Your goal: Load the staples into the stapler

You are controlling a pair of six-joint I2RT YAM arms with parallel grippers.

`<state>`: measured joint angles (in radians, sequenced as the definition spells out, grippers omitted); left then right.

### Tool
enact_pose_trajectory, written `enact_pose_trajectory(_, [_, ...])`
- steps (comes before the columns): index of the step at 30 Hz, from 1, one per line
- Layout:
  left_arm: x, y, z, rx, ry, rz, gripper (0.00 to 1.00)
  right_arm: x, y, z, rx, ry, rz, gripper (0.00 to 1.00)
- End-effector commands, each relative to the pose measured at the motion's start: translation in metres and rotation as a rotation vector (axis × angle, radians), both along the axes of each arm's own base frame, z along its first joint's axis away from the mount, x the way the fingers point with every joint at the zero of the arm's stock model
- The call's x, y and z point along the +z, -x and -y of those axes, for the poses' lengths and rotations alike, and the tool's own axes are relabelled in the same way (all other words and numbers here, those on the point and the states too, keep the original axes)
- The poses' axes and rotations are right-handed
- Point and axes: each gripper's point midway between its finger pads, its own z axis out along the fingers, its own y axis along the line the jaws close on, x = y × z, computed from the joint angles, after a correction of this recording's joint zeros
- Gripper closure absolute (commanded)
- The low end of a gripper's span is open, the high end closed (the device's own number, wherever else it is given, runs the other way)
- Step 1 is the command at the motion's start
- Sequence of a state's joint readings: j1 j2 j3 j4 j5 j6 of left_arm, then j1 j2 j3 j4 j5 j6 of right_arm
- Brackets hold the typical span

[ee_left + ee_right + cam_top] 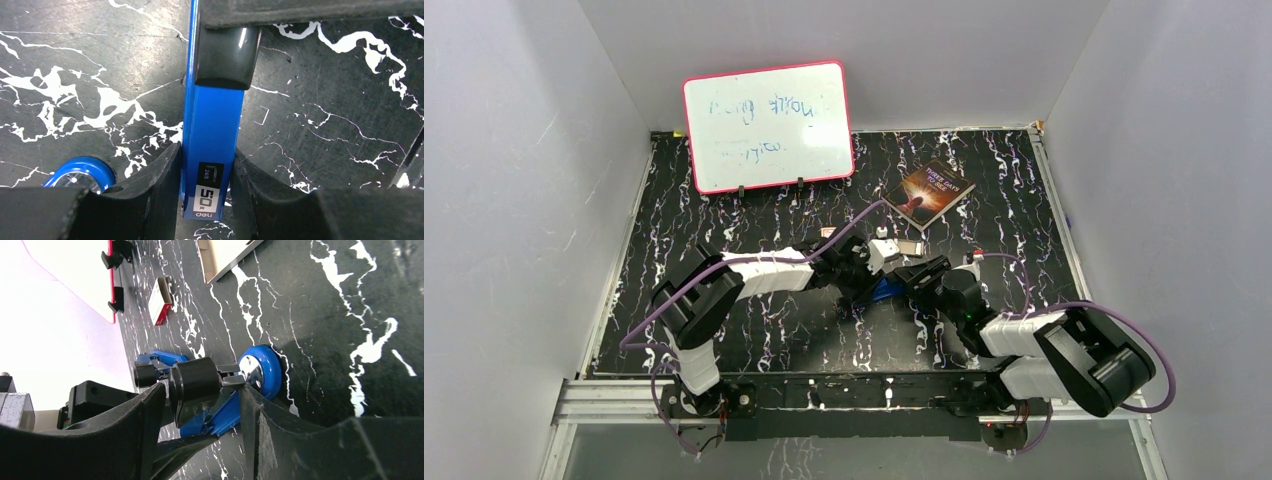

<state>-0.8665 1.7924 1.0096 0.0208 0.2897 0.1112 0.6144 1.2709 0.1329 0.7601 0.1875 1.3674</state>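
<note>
Left end effector [206,162] clamps stapler [212,125]; right end effector [201,392] straddles its black knob [194,380], grip unclear, box [161,307] beyond

One blue stapler [212,135] in the middle, one whiteboard [768,126] back left, one book [935,190] back right, one small white-and-red box [161,307].

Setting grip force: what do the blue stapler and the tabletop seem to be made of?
The stapler: smooth blue body with a soft sheen, likely painted metal or hard plastic; its black cap shows a sharp glint, so glossy plastic. The tabletop: matte black with white marble veins and fine scratches, probably a printed laminate.
</note>
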Motion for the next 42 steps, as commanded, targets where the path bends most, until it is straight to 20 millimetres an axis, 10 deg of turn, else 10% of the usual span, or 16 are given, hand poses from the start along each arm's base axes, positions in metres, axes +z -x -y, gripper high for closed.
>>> enact_pose_trajectory(1, [0.013,0.036,0.008,-0.100,0.027,-0.159,0.96,0.016,-0.011,-0.004,0.003,-0.032,0.086,0.37])
enact_pose_trajectory(42, [0.025,0.015,0.066,-0.103,0.146,-0.244,0.99,0.004,0.012,-0.035,0.206,-0.117,0.006,0.41])
